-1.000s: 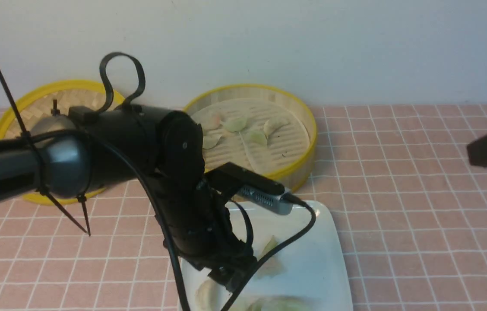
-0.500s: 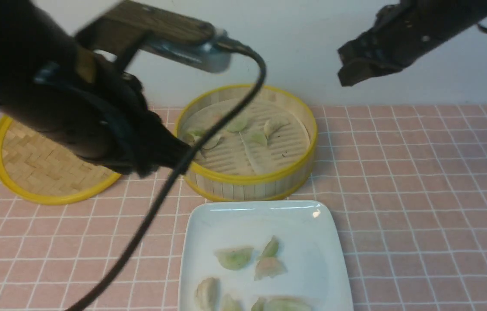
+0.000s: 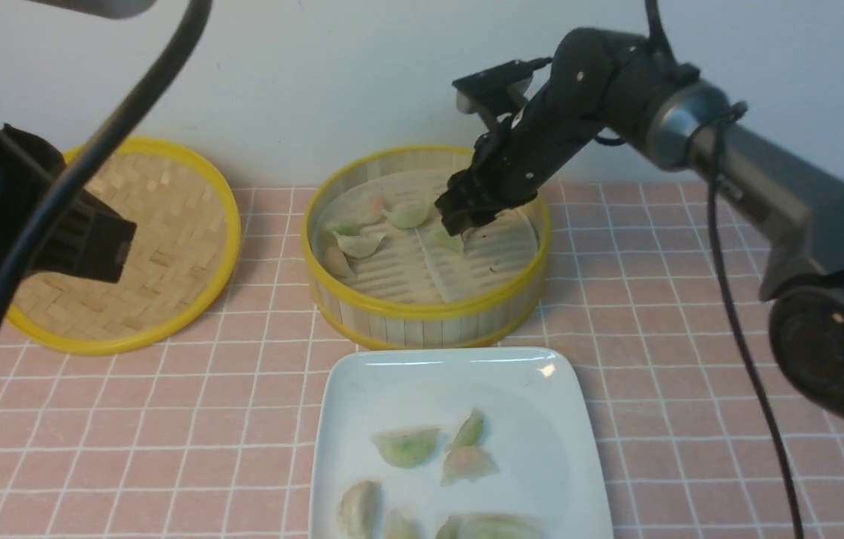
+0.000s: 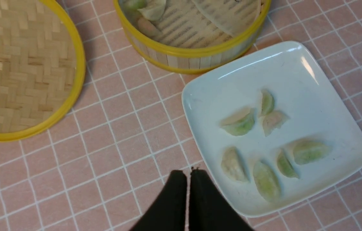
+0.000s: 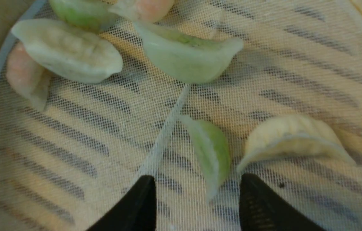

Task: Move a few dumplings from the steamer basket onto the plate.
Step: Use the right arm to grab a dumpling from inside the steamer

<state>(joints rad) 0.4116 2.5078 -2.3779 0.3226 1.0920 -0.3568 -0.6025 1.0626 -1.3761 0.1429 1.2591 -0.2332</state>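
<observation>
The steamer basket stands mid-table with several dumplings on its slotted floor. My right gripper is down inside it, open. In the right wrist view the right gripper has its jaws either side of a pale green dumpling, not touching it, with a whitish dumpling just beside. The white plate in front of the basket holds several dumplings. My left gripper is shut and empty, raised at the left; it also shows in the left wrist view, above the table beside the plate.
The flat woven lid lies left of the basket, partly hidden behind my left arm. A white mesh liner covers the basket floor. The table is pink tile with white lines, and a pale wall is behind.
My left arm has lifted off the plate and pulled back to the left. My right arm has swung in from the right and come down into the basket over the dumplings.
</observation>
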